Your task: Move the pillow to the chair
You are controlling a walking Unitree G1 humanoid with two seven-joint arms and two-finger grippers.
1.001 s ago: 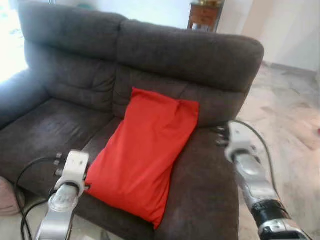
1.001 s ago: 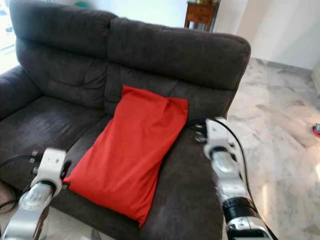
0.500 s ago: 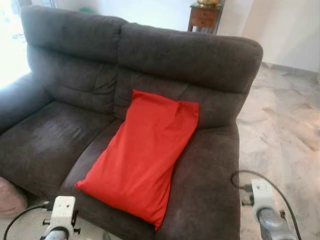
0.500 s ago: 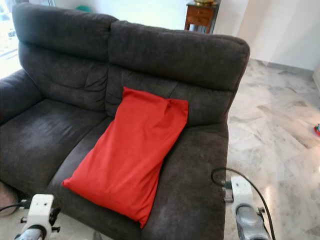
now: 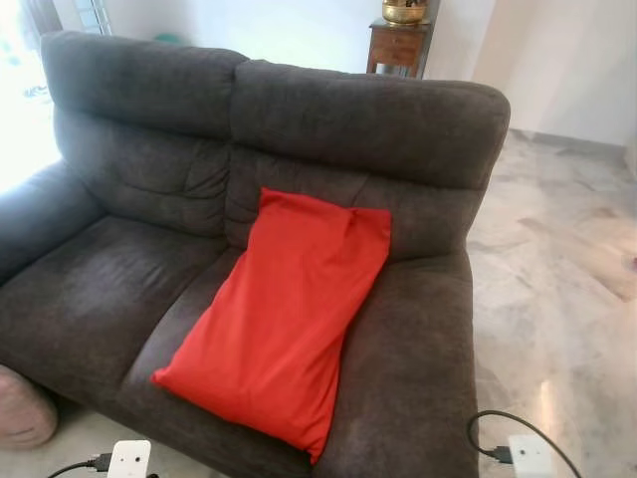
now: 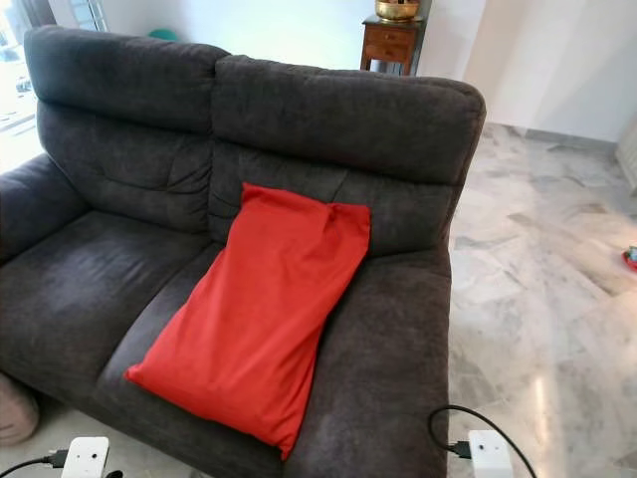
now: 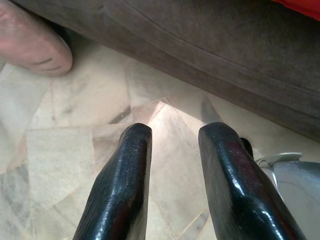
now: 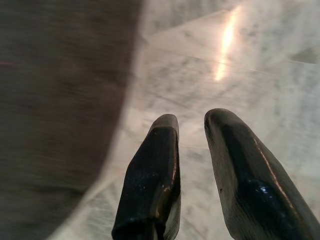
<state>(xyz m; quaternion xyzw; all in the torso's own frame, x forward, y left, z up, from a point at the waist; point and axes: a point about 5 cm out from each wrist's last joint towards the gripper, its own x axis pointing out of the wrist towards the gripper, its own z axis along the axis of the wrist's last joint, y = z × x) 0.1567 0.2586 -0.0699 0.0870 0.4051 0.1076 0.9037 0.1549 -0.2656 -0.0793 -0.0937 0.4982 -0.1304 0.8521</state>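
Lower left of the head view: left gripper (image 7: 170, 150) hangs spread over the floor (image 7: 65, 150), holding nothing. Centre frame: pillow (image 5: 284, 319) lies on the dark 2-seat sofa (image 5: 378, 119), which fits either delivery done or pickup pending. Lower right: right gripper (image 8: 192, 145) hangs slightly parted, holding nothing.

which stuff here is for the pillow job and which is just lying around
For the job:
- red pillow, leaning on the sofa's right seat
- left hand, low over the floor
- right hand, low over the floor
- dark grey sofa

Just there:
- wooden side table behind the sofa
- pinkish cushion on the floor
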